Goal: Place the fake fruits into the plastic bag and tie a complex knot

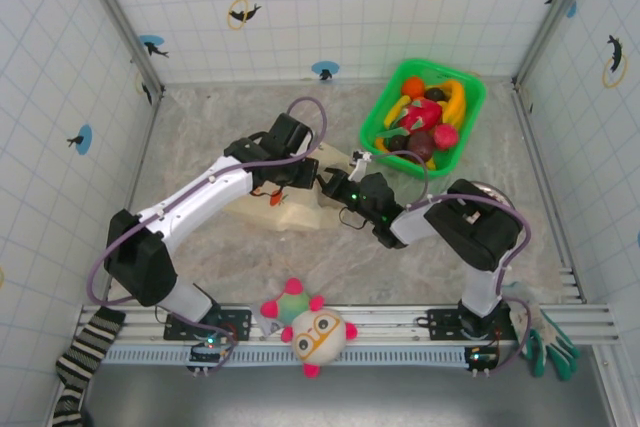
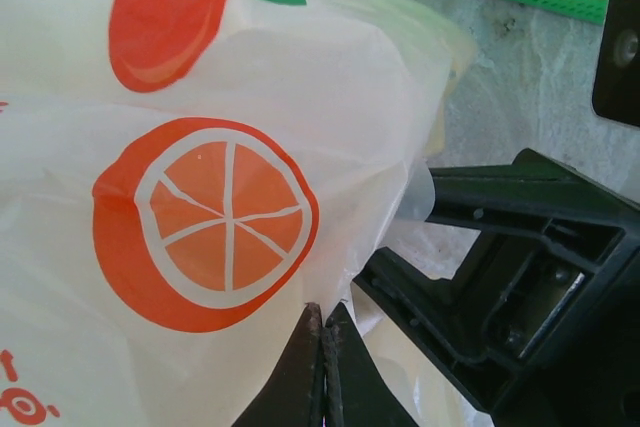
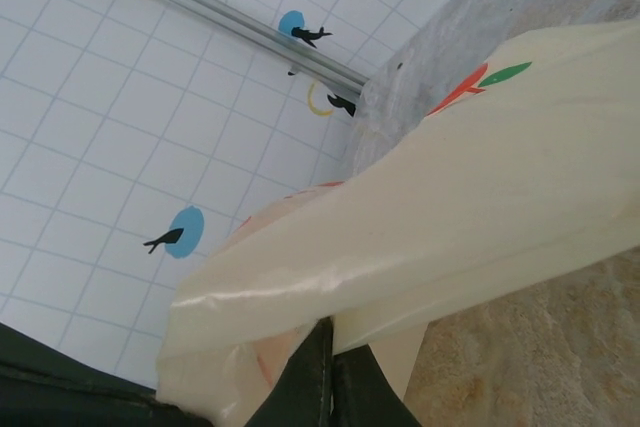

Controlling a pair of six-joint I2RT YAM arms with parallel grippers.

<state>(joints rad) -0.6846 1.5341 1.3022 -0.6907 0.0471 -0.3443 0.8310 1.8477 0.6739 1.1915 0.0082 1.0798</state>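
Near the middle of the grey marble-look table [image 1: 200, 122]: thin translucent cream plastic bag [image 1: 290, 212] with orange fruit prints, lying low and seemingly without any load. Held from both sides, probably to lift the thin film and open a mouth for filling. Small glossy fake fruits [image 1: 425, 119], red, maroon, orange and yellow, at the back, right of centre, inside the green rectangular plastic basket [image 1: 375, 117], not yet moved. Left gripper [image 2: 322, 352]: fingers pressed fully together, pinching bag film just beside the printed orange slice. Right gripper [image 3: 330, 372]: fingers also closed tight, nipping a folded edge of the bag. No knot to see yet.
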